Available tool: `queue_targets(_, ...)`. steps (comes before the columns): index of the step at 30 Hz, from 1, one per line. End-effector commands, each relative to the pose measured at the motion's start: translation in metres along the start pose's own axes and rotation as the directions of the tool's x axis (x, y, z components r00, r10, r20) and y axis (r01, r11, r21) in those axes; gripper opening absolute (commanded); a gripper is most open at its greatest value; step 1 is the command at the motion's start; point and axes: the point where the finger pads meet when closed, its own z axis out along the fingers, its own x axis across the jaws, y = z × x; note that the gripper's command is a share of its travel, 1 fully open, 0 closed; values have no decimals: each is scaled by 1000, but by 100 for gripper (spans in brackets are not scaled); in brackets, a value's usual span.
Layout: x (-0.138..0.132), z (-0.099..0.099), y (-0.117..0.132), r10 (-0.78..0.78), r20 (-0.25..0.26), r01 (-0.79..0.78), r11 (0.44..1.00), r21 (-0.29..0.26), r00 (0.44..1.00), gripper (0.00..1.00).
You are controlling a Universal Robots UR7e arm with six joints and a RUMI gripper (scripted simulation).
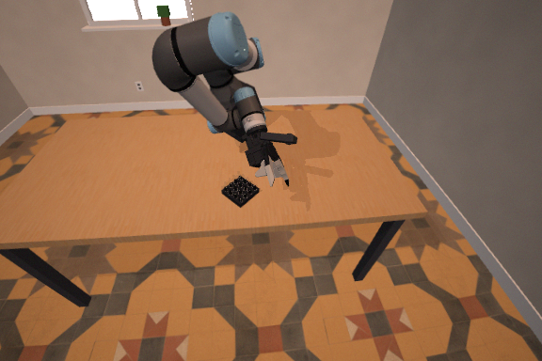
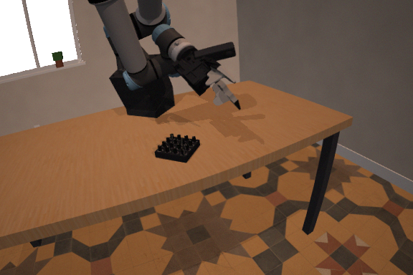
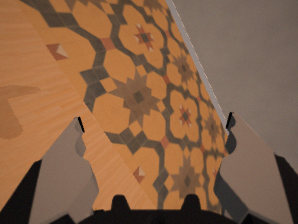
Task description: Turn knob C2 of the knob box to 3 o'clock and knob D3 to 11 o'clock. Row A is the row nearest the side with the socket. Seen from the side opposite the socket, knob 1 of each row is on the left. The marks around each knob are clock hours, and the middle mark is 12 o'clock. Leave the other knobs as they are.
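Note:
The knob box (image 1: 231, 199) (image 2: 171, 157) is a small black square box with several rows of upright black knobs. It lies flat on the table, turned cornerwise in the top view. The knobs are too small and dark to read their pointers or marks, and the socket cannot be made out. My gripper (image 1: 279, 183) (image 2: 236, 95) (image 3: 153, 115) is open, with its grey jaws wide apart and nothing between them. It hangs in the air above the table, to the right of the box in the top and exterior views, and is tilted. The box is not in the wrist view.
The wooden table (image 1: 141, 180) (image 2: 89, 170) (image 3: 40, 135) carries the box and the arm's dark base (image 2: 145, 99). The table's edge and the tiled floor (image 3: 140, 95) show in the wrist view. A grey wall (image 1: 461, 72) (image 2: 305, 37) stands beyond the table's right end.

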Motion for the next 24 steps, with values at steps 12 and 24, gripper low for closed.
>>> queue_targets(12,0,0,0,0,-1,0,1000,1,1000,100)
queue_targets(24,0,1,2,6,7,-6,1000,-8,1000,100)
